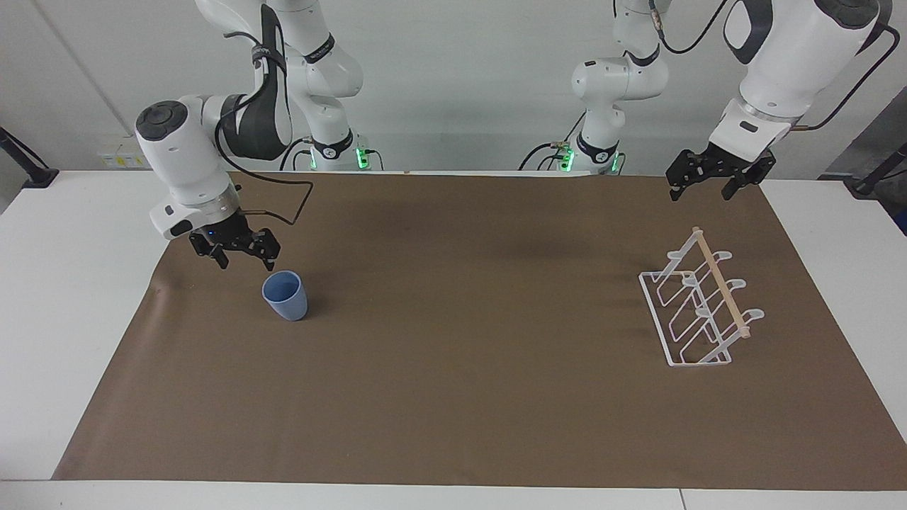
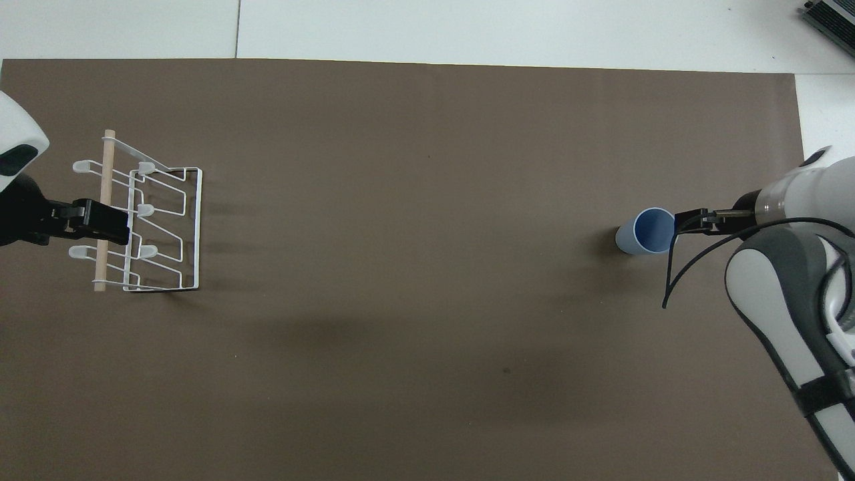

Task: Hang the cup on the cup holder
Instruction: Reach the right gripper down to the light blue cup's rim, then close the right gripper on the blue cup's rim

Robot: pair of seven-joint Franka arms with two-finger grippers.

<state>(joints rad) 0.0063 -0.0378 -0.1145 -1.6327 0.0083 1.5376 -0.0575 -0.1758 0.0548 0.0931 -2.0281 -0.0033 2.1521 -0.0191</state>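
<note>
- While the cup (image 1: 285,296) stands upright on the brown mat (image 1: 453,397) toward the right arm's end, the right gripper (image 1: 241,256) hovers beside it, fingers spread.
- Lower squarely over the rim before pinching.
- The cup holder (image 1: 698,304) stands well apart; the left gripper (image 1: 708,183) waits above it, spread too.

The cup (image 1: 285,296) is plain light blue. The cup holder (image 1: 698,304) is white wire with a pale wooden rod. A plain brown mat (image 1: 453,340) covers the white bench (image 1: 64,283) (both pincers are black, on white arms).
</note>
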